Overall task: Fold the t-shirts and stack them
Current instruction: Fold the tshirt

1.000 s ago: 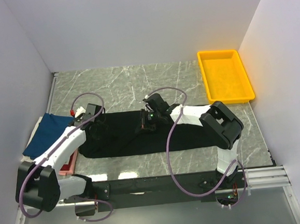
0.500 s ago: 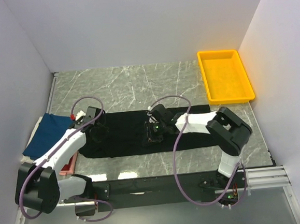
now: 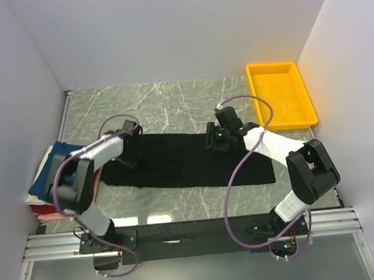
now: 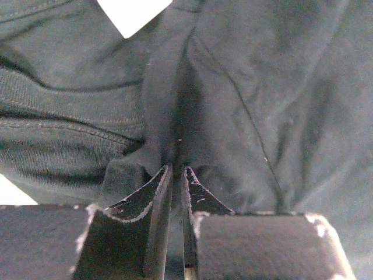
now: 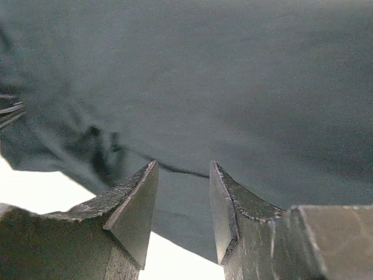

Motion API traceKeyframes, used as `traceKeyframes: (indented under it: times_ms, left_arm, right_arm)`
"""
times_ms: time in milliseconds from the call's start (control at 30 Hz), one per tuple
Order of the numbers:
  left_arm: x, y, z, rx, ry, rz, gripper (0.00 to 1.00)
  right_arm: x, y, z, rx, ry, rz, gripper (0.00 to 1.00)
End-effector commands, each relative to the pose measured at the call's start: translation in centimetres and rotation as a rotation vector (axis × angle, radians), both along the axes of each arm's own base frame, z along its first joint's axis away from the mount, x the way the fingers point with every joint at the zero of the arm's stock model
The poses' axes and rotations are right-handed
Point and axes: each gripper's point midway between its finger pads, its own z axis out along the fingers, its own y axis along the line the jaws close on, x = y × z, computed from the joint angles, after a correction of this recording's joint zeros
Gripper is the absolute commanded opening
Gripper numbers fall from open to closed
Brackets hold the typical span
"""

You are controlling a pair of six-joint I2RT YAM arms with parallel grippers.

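The left jaws, only a sliver apart, pinch a raised fold of the plain black short-sleeved cloth t-shirt (image 4: 262, 87). Its small white neck label (image 4: 133, 10) sits just beyond their tips. The right jaws stand part open at the shirt's far hem, with cloth showing between the tips but nothing clamped. The shirt lies in one long band on the grey marbled tabletop (image 3: 164, 103), stretched between the two sets of jaws and running on past the right pair.

The step in hand appears to be folding this band. To do it well, the right jaws would likely need to close on every layer at the hem before any lift. The left arm (image 3: 91, 162) and right arm (image 3: 272, 147) should then rise level and travel together, keeping low so the cloth lands flat and untwisted. The left pinch gathers a bunch, which could leave a crease.

Five t-shirts are in view. One is the black shirt. The others form a pile outboard of the left jaws: one folded navy-blue t-shirt (image 3: 52, 169), one white t-shirt, one red t-shirt (image 3: 38, 205) and one pink t-shirt (image 3: 47, 216). One yellow plastic rectangular tray (image 3: 281, 95) sits well beyond the right jaws.
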Motion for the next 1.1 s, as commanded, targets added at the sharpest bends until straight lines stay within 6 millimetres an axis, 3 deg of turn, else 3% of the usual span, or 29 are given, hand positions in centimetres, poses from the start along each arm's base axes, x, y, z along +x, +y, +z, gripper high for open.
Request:
traceKeyframes:
  times_ms: [0,133,167,233,267,300,333,367,400,433,467,500,700,933,1067]
  left_arm:
    - [2.7,1.3,-2.1,0.103,0.04,0.054,0.17]
    - [6.9,2.1,-2.2,0.168,0.073,0.057,0.17]
    - [9.3,1.8,-1.9,0.173,0.054,0.04,0.15]
    - [11.6,2.8,-1.4,0.218,0.055,0.031,0.16]
    - [14.6,2.7,-1.0,0.234,0.035,0.016,0.15]
    - [15.6,3.4,-0.8,0.255,0.045,0.006,0.15]
    - [18.8,3.1,1.0,0.255,-0.022,-0.004,0.15]
    - [19.5,3.0,-0.8,0.264,0.017,-0.075,0.14]
    - [20.9,3.1,-0.9,0.252,0.006,-0.106,0.14]
    - [23.4,2.4,0.5,0.227,-0.044,-0.156,0.14]
    - [23.8,2.3,-1.2,0.221,-0.016,-0.18,0.15]
    - [25.3,1.9,-1.3,0.197,-0.041,-0.228,0.15]
    - [28.5,0.8,-0.3,0.124,-0.168,-0.339,0.2]
    - [30.5,-1.9,2.0,0.022,-0.291,-0.461,0.27]
    - [31.0,-3.0,3.2,-0.011,-0.342,-0.503,0.33]
  right_arm:
    - [0.8,-3.7,-0.6,-0.078,-0.015,-0.062,0.48]
    - [0.5,-5.5,-1.8,-0.073,0.014,-0.115,0.48]
    - [0.5,-5.7,-1.8,-0.07,0.014,-0.123,0.48]
    - [0.2,-6.3,-2.3,-0.088,0.023,-0.141,0.48]
    - [0.1,-6.5,-2.5,-0.1,0.026,-0.148,0.48]
    - [0.2,-6.9,-2.6,-0.113,0.024,-0.157,0.48]
    - [0.3,-7.7,-2.8,-0.15,0.023,-0.182,0.48]
    - [0.3,-8.1,-2.8,-0.166,0.019,-0.191,0.48]
    - [0.5,-8.4,-2.8,-0.179,0.016,-0.2,0.48]
    - [0.7,-9.1,-2.9,-0.213,0.009,-0.22,0.48]
    - [0.9,-9.3,-2.9,-0.23,0.008,-0.229,0.49]
    - [1.1,-9.6,-2.9,-0.248,0.007,-0.236,0.49]
    - [1.5,-10.7,-4.0,-0.346,0.008,-0.264,0.56]
    - [-2.0,-8.0,-7.4,-0.367,0.118,-0.166,0.55]
    - [-5.8,-5.9,-8.6,-0.351,0.168,-0.094,0.54]
